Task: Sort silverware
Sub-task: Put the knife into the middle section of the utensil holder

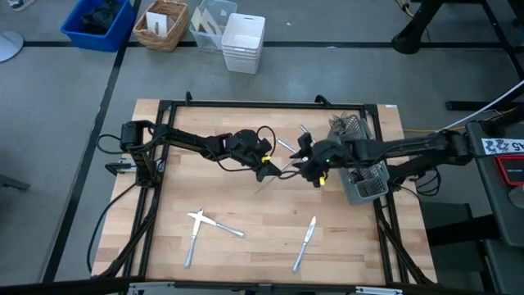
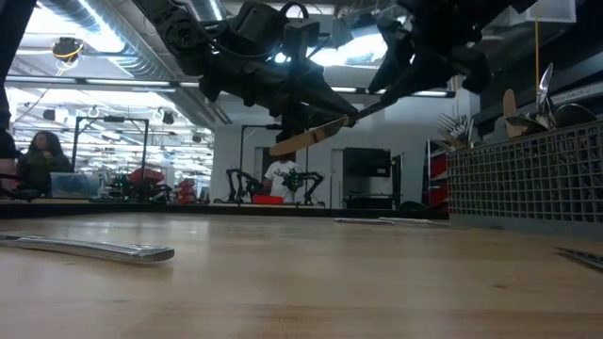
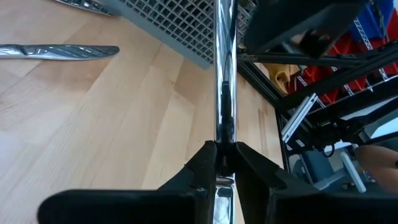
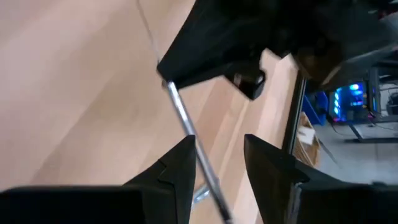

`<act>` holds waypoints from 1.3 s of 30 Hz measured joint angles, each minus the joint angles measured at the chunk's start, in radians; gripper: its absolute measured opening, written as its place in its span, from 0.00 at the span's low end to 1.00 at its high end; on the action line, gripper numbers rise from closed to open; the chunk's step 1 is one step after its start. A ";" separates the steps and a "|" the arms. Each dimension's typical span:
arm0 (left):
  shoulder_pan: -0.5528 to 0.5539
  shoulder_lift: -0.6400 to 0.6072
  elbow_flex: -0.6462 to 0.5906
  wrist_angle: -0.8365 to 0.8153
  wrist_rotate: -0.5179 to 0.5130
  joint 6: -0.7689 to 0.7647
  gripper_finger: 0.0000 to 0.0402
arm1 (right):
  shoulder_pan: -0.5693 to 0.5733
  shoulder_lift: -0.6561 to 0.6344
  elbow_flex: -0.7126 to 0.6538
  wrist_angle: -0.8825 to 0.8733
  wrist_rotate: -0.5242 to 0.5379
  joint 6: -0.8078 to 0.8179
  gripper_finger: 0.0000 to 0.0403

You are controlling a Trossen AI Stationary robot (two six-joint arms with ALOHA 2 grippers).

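Holding slim utensil mid-air above bench centre: left pincer clamped on shaft. Right pincer wide, straddling it. Stiff, light, slippery metal; you grip mid-shaft, flat sides.

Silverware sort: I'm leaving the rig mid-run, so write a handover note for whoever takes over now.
Left end effector: shut on a utensil, held mid-air over table centre.
Right end effector: open around the same utensil's other end; handover not finished.
Done: some pieces stand in the mesh caddy.
Left: crossed pieces and a knife near the front edge, two more pieces behind the arms.
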 joint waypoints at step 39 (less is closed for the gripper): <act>-0.027 -0.002 0.001 0.024 0.003 -0.027 0.09 | 0.018 0.042 -0.001 -0.017 -0.031 -0.005 0.17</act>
